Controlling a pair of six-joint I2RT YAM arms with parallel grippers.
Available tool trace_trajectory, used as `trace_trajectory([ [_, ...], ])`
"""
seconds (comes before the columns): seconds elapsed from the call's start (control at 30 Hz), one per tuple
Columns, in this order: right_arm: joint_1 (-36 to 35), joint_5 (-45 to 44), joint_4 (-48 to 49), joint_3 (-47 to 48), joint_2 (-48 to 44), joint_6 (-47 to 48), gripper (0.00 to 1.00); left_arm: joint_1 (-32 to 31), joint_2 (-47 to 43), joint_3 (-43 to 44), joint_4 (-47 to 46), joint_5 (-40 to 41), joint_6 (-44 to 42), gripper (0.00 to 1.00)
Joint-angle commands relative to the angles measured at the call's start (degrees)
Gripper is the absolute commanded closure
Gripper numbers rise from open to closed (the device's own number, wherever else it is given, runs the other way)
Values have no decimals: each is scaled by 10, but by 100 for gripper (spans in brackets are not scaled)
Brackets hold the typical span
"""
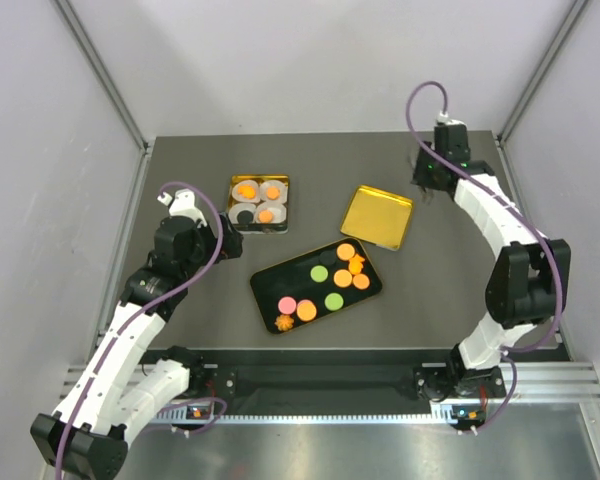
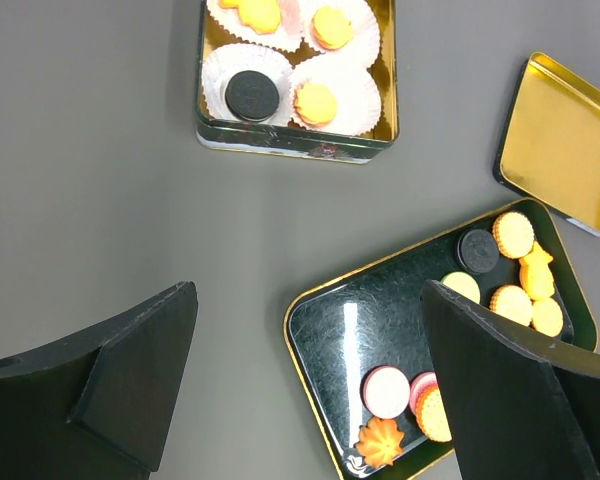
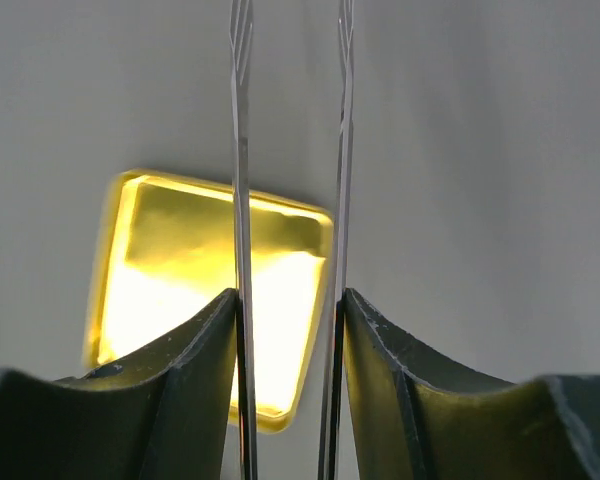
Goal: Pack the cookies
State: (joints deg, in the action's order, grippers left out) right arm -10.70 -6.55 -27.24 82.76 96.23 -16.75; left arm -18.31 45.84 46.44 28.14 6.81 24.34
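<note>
The cookies (image 1: 346,251) lie on a black gold-rimmed tray (image 1: 270,285) mid-table: orange rounds, green (image 1: 320,272) and pink (image 1: 287,303) ones. In the left wrist view the tray (image 2: 360,310) holds a pink round (image 2: 387,390), an orange leaf shape (image 2: 380,442) and a fish shape (image 2: 536,270). A tin box (image 1: 232,205) holds paper cups with orange cookies (image 2: 316,102) and a black one (image 2: 252,94). My left gripper (image 2: 308,300) is open and empty above the tray's left corner. My right gripper (image 3: 288,300) is part open around thin metal tongs (image 3: 241,200) at the far right.
A gold tin lid (image 1: 377,216) lies upside down right of the box; it shows under the tongs in the right wrist view (image 3: 170,260). Grey walls enclose the table on three sides.
</note>
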Motion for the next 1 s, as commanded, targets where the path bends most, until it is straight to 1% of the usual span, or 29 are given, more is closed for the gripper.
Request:
trace_trajectory([
  [0.0,30,-16,75,-52,-10,-46,56,4,-12,-1,-27,-9,4,2],
  [0.07,55,-22,98,-78,-1,-53,56,4,-13,-2,-27,-13,5,2],
  [0.2,67,-63,120,-98,39,-60,56,3,-14,-2,-28,-15,5,2],
  [0.33,87,-68,135,-123,59,-63,53,3,-14,-3,-27,-15,5,2],
  [0.47,100,-60,136,-138,70,-59,46,3,-9,-3,-29,-18,5,2],
  [0.53,103,-57,136,-147,69,-56,45,3,-7,-3,-30,-21,5,2],
  [0.57,103,-57,137,-150,68,-54,41,3,-6,-3,-30,-22,5,2],
  [0.63,103,-49,136,-156,66,-51,38,3,-5,-3,-30,-23,5,2],
  [0.67,103,-46,136,-158,65,-51,34,3,-5,-4,-30,-23,4,2],
  [0.8,103,-45,131,-164,61,-47,26,3,-4,-3,-30,-22,5,2],
  [0.83,103,-45,128,-166,59,-47,21,3,-5,-3,-30,-22,5,2],
  [0.87,103,-46,127,-168,57,-47,19,3,-4,-3,-30,-22,5,2],
  [0.97,103,-51,120,-171,39,-49,18,3,-4,-3,-29,-22,5,2],
])
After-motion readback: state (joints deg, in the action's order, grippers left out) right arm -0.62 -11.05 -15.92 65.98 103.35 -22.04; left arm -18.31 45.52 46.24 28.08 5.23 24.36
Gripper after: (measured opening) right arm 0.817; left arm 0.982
